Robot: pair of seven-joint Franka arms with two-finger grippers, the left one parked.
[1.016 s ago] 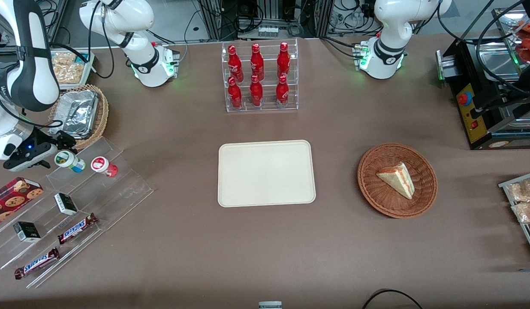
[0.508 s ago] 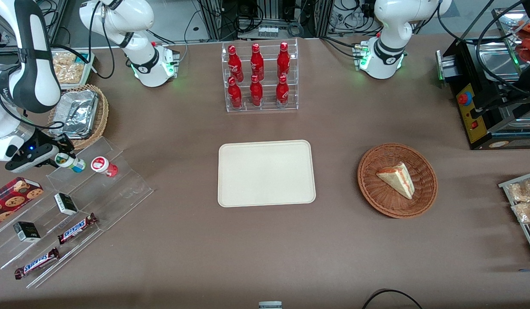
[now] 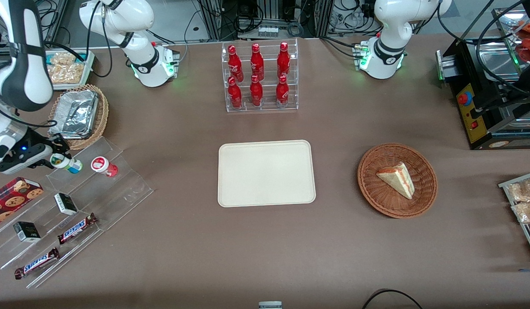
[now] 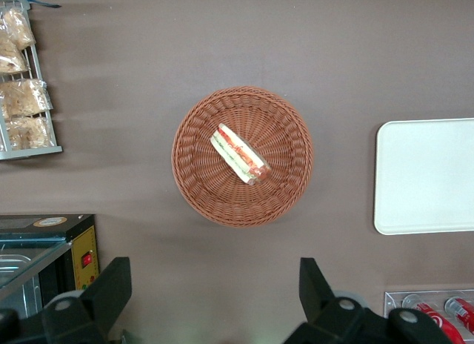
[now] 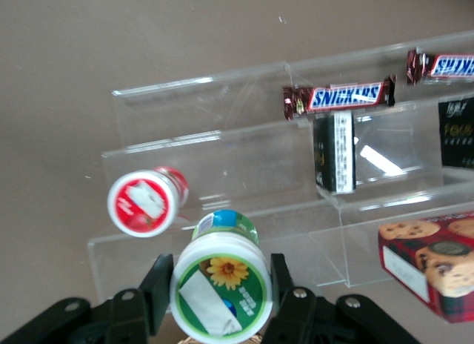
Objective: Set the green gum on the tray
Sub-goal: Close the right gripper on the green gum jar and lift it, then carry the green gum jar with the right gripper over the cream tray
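Brown worktop (image 3: 183, 240) fills the front view w/ the cream tray (image 3: 266, 173) flat at center frame, nothing on it. At lower left of the frame sits a clear stepped stand (image 3: 97, 201) carrying two Snickers bars (image 3: 77, 227), small dark boxes (image 3: 65, 203) and a cookie box (image 3: 14, 194). A wicker basket (image 3: 395, 180) w/ a sandwich wedge (image 3: 397, 178) lies at right of center; a rack of red bottles (image 3: 260, 77) stands at upper center. At mid-left edge the right arm's pincer (image 3: 50, 158) hangs at the stand's top step — its fingers (image 5: 157, 288) pinching the green gum (image 3: 64, 162) on both sides of the lid, per the wrist view. The red-lidded bottle (image 3: 103, 166) stands just beside the gum, apart from it. Gum is well apart from the tray.
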